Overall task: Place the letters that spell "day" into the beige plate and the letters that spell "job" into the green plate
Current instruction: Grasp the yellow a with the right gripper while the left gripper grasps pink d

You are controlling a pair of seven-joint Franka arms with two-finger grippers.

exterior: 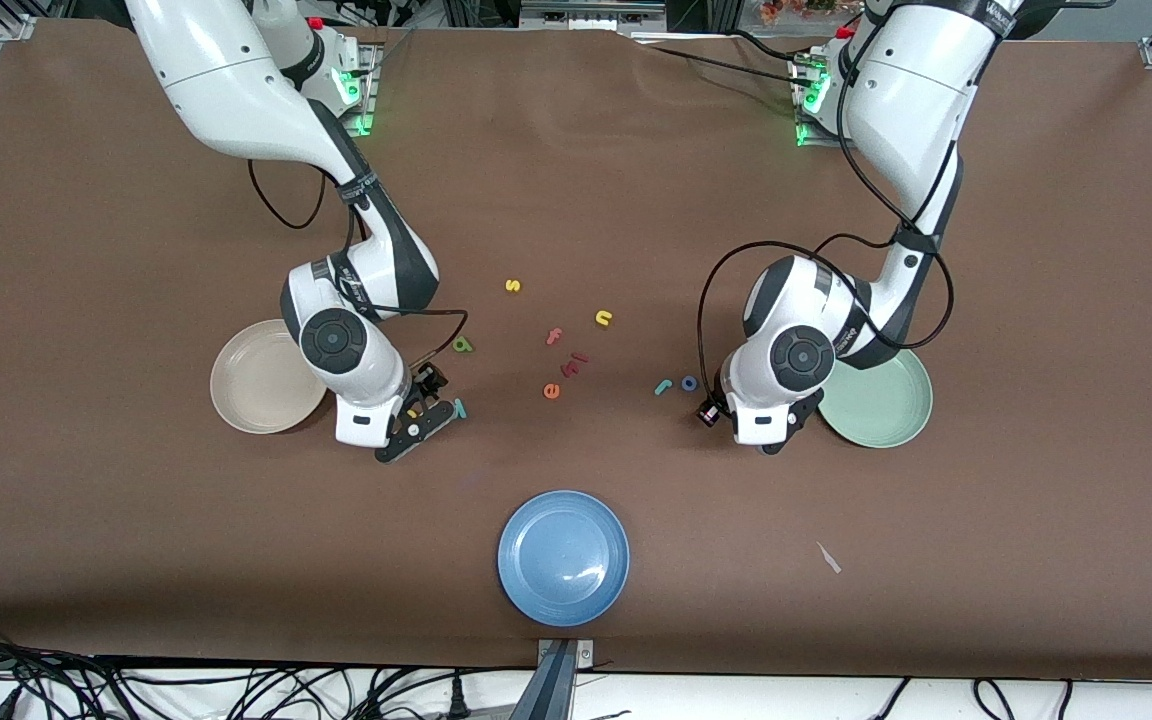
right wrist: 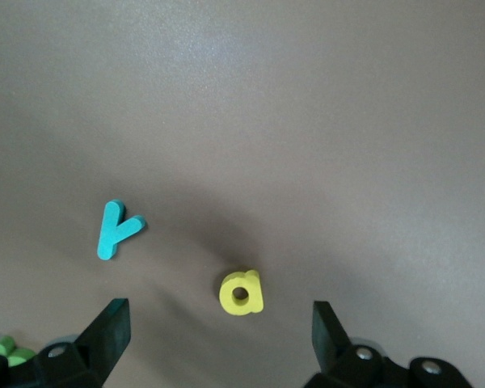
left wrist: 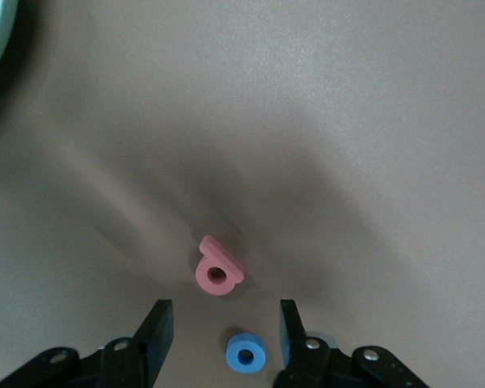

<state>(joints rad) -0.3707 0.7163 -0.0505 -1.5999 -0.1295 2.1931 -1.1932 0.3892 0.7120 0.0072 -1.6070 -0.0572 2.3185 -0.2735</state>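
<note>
You see the round cream-beige plate (exterior: pixel 266 391) toward the right arm's end of the table, with nothing on it. Just beside it the right gripper (right wrist: pixel 218 311) hangs low over the table, jaws spread wide. The small yellow foam a with a hole (right wrist: pixel 242 292) lies flat between them, touching neither; in the front view the gripper hides most of it. The teal foam y (right wrist: pixel 116 229) lies near it, and the green foam a (exterior: pixel 462 345) lies farther from the front camera.

The teal hooked j (exterior: pixel 664 386) lies beside the blue ring-shaped o (exterior: pixel 689 382). The left gripper (left wrist: pixel 225 315), jaws partly apart and holding nothing, is over the o, with the salmon-red b (left wrist: pixel 217 269) just ahead. In the front view you cannot make out the b. The pale mint-green plate (exterior: pixel 886 405) is partly covered by the left arm.
</note>
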